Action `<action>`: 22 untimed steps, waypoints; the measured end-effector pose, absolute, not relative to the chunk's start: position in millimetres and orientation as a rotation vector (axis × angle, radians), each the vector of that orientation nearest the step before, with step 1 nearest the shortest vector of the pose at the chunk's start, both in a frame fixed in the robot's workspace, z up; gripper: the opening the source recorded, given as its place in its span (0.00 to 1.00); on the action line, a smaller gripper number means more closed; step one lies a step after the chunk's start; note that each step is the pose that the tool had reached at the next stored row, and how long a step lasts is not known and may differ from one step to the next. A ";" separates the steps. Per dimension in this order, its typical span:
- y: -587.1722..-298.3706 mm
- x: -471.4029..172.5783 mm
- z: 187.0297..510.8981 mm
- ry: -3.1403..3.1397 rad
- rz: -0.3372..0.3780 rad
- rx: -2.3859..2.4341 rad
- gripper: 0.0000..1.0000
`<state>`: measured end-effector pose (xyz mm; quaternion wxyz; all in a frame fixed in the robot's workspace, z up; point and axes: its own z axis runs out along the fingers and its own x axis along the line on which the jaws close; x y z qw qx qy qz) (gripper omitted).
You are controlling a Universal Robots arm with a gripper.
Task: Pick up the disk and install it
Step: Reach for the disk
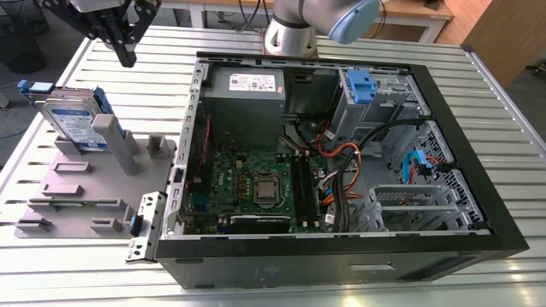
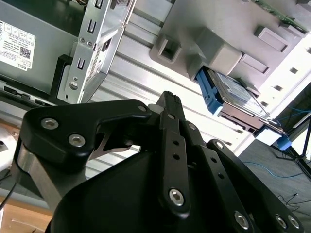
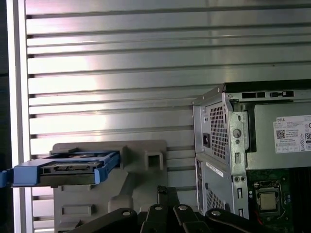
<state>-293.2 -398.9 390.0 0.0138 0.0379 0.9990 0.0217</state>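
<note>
The disk (image 1: 73, 120) is a silver hard drive with a white-and-blue label and blue side rails. It stands tilted on edge in a grey holder (image 1: 115, 137) at the exterior view's left, beside the open computer case (image 1: 341, 256). My gripper (image 1: 128, 59) hangs above the table behind the disk, clear of it, fingers shut together with nothing between them. In the second wrist view the gripper (image 2: 168, 97) points toward the table, with the disk (image 2: 233, 99) off to one side. The first wrist view shows the disk (image 3: 68, 167) edge-on beyond the gripper (image 3: 163, 193).
Inside the case are a grey power-supply box (image 1: 247, 86), a motherboard (image 1: 256, 185), a bundle of cables (image 1: 341, 160) and a blue latch on a metal cage (image 1: 362, 86). The robot base (image 1: 292, 35) stands behind the case. The grey fixture plate (image 1: 68, 192) lies on the slatted table (image 1: 503, 128).
</note>
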 end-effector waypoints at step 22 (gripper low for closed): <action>-399.0 -332.9 381.6 3.111 0.068 0.118 0.11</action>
